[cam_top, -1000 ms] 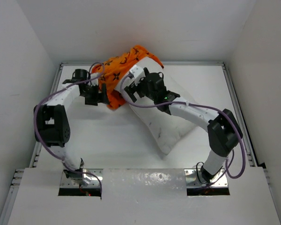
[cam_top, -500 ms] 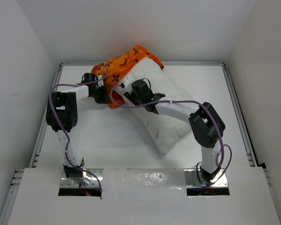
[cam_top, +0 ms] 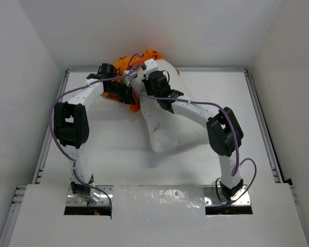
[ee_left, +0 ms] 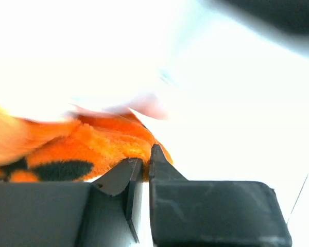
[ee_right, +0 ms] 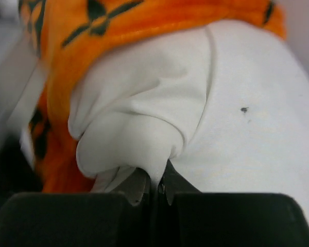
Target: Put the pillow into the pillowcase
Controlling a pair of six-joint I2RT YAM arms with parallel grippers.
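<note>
The white pillow [cam_top: 171, 128] lies slanted across the middle of the table, its far end tucked into the orange pillowcase [cam_top: 124, 63] bunched at the back wall. In the left wrist view my left gripper [ee_left: 146, 157] is shut on an edge of the orange fleece of the pillowcase [ee_left: 92, 149]. From above, that left gripper [cam_top: 130, 98] sits at the case's near-left edge. My right gripper [ee_right: 157, 182] is shut on a pinched fold of the pillow [ee_right: 237, 134], right beside the pillowcase [ee_right: 72, 46] rim. Seen from above, the right gripper [cam_top: 147, 70] is at the pillow's far end.
White walls close in the table on the left, back and right, with a raised metal rim [cam_top: 257, 113] along the edges. Purple cables [cam_top: 195, 104] loop from both arms over the pillow. The arm bases [cam_top: 87, 198] sit at the near edge.
Both grippers have gone from open to shut, the left on the pillowcase, the right on the pillow. Both arms and the pillow's far end have shifted toward the back wall.
</note>
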